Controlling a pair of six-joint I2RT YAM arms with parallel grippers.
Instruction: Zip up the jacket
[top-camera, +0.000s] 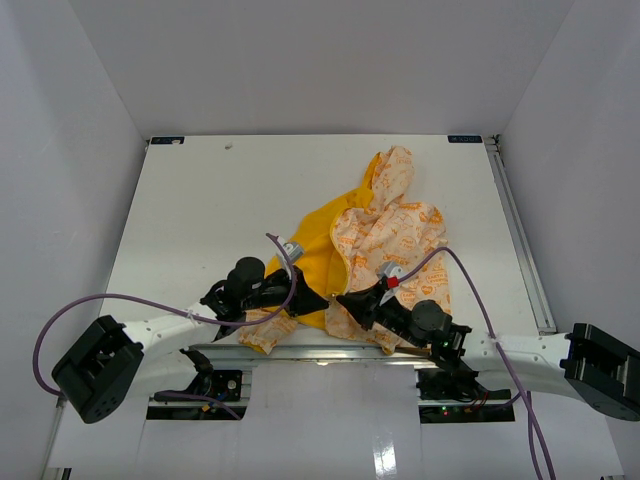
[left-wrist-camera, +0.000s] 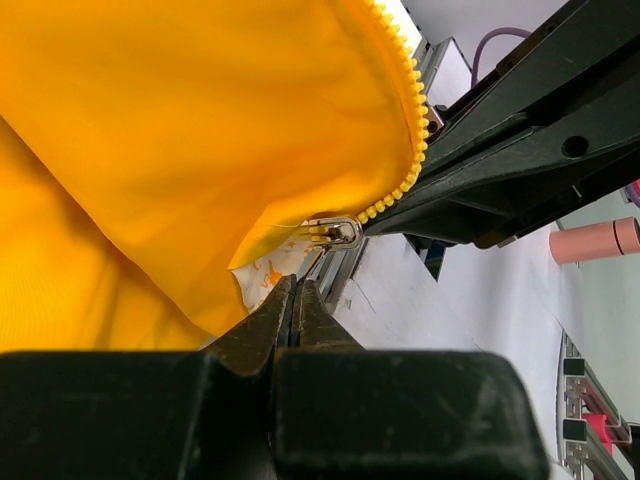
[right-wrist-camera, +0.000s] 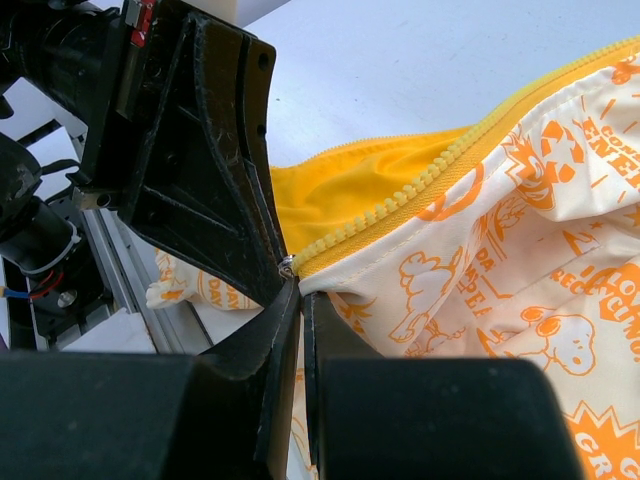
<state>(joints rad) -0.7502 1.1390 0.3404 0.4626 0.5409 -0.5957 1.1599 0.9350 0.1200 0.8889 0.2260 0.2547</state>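
Observation:
The jacket lies crumpled right of the table's middle, with its cream, orange-printed outside on the right and its yellow lining open on the left. My two grippers meet at its near bottom edge. My left gripper is shut, its tips at the yellow lining's lower edge, just below a small metal zipper end and the yellow zipper teeth. My right gripper is shut on the cream hem, at the low end of the other zipper row. The left fingers almost touch it.
A cream sleeve end lies over the table's near metal rail. The arms' purple cables loop beside them. White walls enclose the table on three sides. A pink cylinder shows beyond the edge in the left wrist view.

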